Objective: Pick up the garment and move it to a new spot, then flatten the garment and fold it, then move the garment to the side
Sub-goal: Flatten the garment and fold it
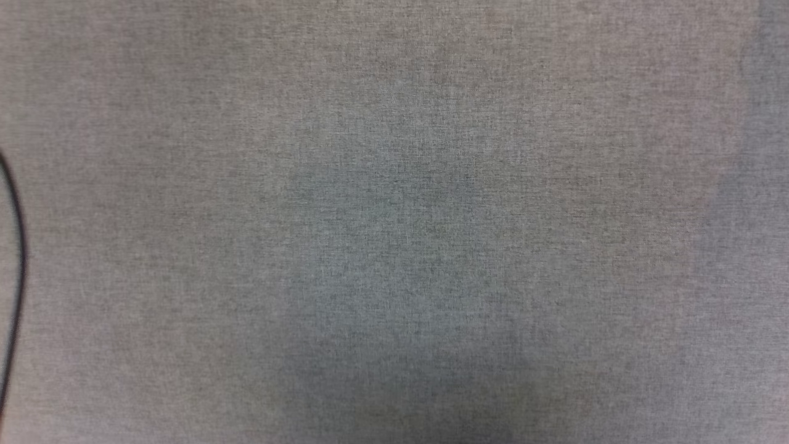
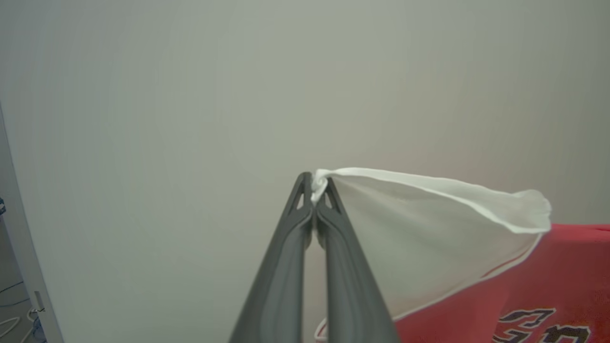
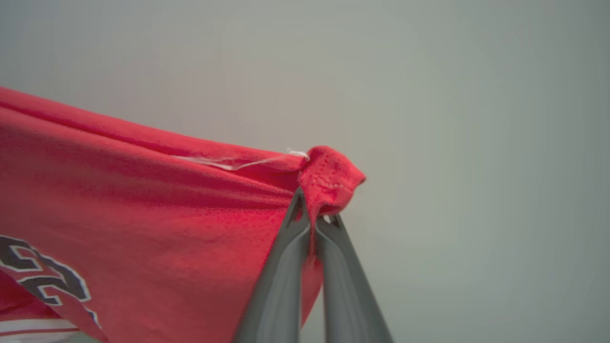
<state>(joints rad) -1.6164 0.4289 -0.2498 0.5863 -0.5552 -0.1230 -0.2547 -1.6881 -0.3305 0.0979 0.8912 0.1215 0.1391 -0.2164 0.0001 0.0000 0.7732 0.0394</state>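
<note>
the left gripper (image 2: 314, 193) is clamped tight on the edge of the white sleeve (image 2: 429, 233) of the shirt (image 2: 562, 281). the cloth is bunched between its fingertips at the middle of the left wrist view, the sleeve stretches off to the right, and the red body with dark lettering sits in the lower right corner. the right gripper (image 3: 314, 216) is likewise closed hard, pinching a red stitched corner of the shirt at the middle of the right wrist view; the red cloth runs taut to the left, with part of the black, white-edged print at the lower left. behind both grippers is a pale wall (image 2: 143, 119), so the shirt looks to be held up in the air, spread between the two arms. the head view looks down on a grey cloth surface (image 1: 394, 185) with a thin dark cable (image 1: 17, 246) curving along its left edge. this reads as the carrying step: the shirt is lifted, to be set at a new spot, with flattening and folding not yet begun. the next move calls for lowering both arms together over the grey surface, with the spread kept taut so the shirt lands flat, and letting go once the cloth rests there.
</note>
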